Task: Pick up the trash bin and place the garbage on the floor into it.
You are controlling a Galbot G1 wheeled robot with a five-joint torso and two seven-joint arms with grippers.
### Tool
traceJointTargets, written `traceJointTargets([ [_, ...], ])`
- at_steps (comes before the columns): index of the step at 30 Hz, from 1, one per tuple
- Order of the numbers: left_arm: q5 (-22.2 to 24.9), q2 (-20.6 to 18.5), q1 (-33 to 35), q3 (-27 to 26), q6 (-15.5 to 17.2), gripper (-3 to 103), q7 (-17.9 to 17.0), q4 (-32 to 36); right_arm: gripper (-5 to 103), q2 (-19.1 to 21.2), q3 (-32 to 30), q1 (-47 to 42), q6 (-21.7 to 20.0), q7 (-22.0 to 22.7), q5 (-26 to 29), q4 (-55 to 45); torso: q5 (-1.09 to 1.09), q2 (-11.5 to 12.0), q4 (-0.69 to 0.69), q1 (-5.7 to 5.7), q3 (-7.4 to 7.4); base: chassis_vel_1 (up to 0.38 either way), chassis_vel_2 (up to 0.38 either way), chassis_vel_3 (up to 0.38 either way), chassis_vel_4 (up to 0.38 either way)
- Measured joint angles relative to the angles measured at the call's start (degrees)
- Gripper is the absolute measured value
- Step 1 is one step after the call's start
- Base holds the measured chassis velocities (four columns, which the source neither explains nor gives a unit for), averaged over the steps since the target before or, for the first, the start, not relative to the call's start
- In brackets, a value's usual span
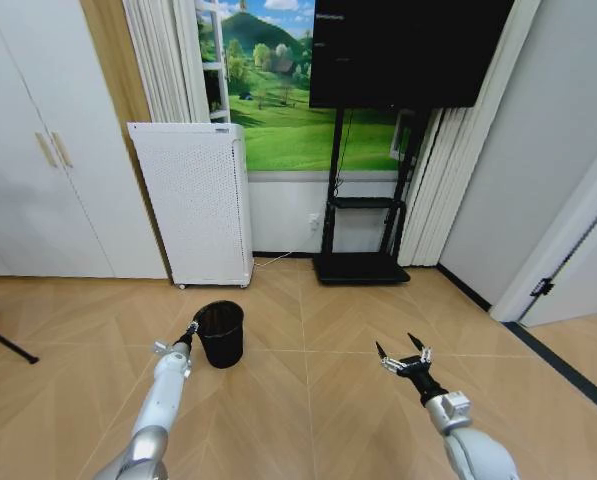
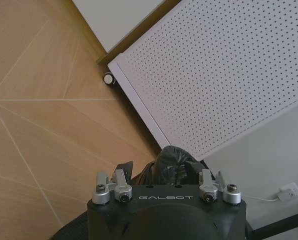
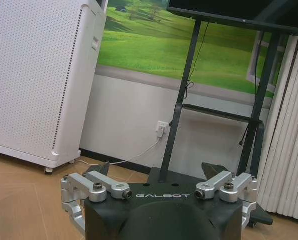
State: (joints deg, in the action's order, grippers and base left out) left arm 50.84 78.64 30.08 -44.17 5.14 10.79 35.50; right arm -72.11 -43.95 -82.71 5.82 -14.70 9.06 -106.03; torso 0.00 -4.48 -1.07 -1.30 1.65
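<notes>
The bin [image 1: 220, 333] stood upright on the floor [image 1: 308, 400], out in front of the white perforated appliance [image 1: 193, 200] and apart from it. The left pincer [image 1: 191, 330] was at the bin's near-left rim, its arm stretched forward and low. From the left wrist, the fingers [image 2: 123, 170] sat about half open on either side of crumpled black liner and mesh at the rim [image 2: 171, 162], so the pincer looked loose around the bin's edge, with the appliance's dotted panel [image 2: 223, 75] and a small castor [image 2: 109, 78] beyond it. The right pincer [image 1: 406, 356] hovered over bare floor well to the right of the bin, touching nothing, its fingers [image 3: 101, 172] spread wide and released. Past it stood the TV stand [image 1: 363, 265] against the wall, under the dark screen [image 1: 408, 50], with a cable running to a wall socket [image 3: 161, 128].
</notes>
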Motion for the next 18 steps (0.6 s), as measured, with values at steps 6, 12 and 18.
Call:
traceJointTargets([
  [6,-3.6,-0.7,3.5,-0.1,2.3,85,2.6,9.1,100,-0.6,0.3,-0.2,-0.3,0.2,-0.1,-0.3,0.00,0.0,0.00,0.00,0.00,0.000,0.000,0.000,0.000],
  [12,-9.3,-1.1,9.5,-0.2,4.2,98,3.4,21.7,100,-0.7,0.3,-0.1,-1.1,0.8,0.4,-0.8,0.00,0.0,0.00,0.00,0.00,0.000,0.000,0.000,0.000],
  [18,-22.0,-2.1,25.6,0.4,5.0,100,0.9,47.7,100,-1.4,0.1,0.4,-2.9,1.8,2.2,-0.9,0.01,0.0,0.02,0.01,-0.01,0.000,0.000,0.000,0.000],
])
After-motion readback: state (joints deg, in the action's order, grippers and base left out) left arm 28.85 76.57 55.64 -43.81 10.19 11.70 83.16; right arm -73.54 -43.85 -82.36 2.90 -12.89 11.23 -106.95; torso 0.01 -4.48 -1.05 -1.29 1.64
